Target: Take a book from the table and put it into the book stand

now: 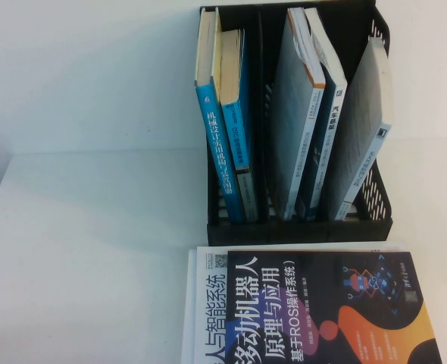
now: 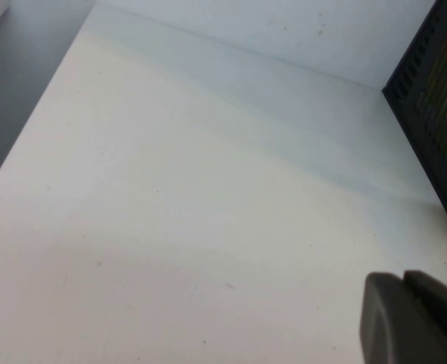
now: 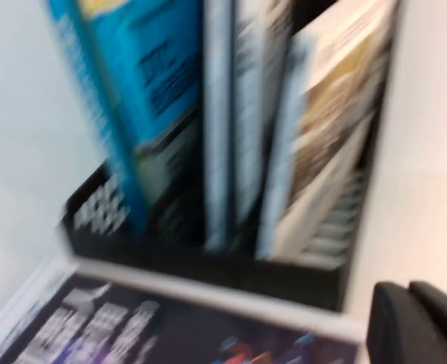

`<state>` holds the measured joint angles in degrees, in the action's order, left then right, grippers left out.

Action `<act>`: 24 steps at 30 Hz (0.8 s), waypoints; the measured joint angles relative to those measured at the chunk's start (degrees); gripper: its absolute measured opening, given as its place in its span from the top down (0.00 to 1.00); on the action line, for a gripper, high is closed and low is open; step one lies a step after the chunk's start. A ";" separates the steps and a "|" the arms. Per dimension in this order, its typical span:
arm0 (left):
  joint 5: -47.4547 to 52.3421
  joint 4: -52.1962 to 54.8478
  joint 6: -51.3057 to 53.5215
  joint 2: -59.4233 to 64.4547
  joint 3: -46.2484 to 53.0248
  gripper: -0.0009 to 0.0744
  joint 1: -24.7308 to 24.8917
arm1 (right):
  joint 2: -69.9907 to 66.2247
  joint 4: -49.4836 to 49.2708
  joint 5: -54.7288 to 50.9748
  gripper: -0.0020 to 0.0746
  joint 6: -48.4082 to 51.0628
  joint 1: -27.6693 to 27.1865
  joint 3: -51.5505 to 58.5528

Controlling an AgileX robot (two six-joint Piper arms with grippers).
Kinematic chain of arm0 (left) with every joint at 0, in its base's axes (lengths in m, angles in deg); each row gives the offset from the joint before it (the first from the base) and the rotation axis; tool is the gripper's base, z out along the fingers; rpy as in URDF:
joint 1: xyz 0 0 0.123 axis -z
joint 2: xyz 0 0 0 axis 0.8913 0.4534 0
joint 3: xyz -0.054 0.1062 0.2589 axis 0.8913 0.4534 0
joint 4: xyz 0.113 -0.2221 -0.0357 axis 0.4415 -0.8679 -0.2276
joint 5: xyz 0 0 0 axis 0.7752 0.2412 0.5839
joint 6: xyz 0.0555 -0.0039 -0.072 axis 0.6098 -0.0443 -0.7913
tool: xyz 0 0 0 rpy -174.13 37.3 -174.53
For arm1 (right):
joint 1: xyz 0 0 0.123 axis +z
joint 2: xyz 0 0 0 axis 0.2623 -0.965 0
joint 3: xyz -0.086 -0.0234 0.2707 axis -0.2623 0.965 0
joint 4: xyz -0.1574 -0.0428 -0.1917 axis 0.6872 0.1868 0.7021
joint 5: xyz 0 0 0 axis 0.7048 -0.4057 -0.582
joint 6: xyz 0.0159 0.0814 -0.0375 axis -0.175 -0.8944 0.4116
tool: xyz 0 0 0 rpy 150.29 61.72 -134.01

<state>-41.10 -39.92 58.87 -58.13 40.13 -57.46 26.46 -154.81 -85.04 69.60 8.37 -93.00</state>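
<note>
a black mesh book stand (image 1: 375,220) is standing at the back of the white table (image 1: 87,250), already holding several upright books: two blue ones in its left bay and pale ones leaning in the middle and right bays. just in front of it, two books are lying flat in a stack, a dark-covered book (image 1: 326,311) on top of a white-covered book (image 1: 204,303), their long edges running parallel to the stand's front. neither arm is showing in the high view. the left gripper (image 2: 417,318) is hovering over bare table left of the stand, clenched and holding nothing. the right gripper (image 3: 420,322) is hanging short of the stand, facing the stand; its fingers seem pressed together and empty. judging by this, the right arm is nearer the stack.
</note>
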 joint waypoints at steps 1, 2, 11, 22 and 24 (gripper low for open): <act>0.00 0.00 0.00 0.00 0.00 0.99 0.00 | 2.34 0.00 -0.04 0.98 0.00 -1.62 0.73; 0.00 0.00 0.00 0.00 0.00 0.99 0.00 | 4.97 0.00 -0.04 0.98 0.00 -3.55 1.73; 0.03 0.00 -0.22 0.00 0.00 0.99 0.00 | 29.39 0.00 0.43 0.98 0.13 -15.46 12.49; 0.03 0.00 -0.22 0.00 0.00 0.99 0.00 | 34.09 1.29 1.64 0.98 -1.03 -16.95 14.67; 0.03 0.00 -0.22 0.00 0.00 0.99 0.00 | 34.09 10.63 -1.16 0.98 -10.24 -16.95 14.67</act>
<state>-41.06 -39.92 58.64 -58.13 40.13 -57.46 60.55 -144.18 -86.20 59.36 -8.59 -78.33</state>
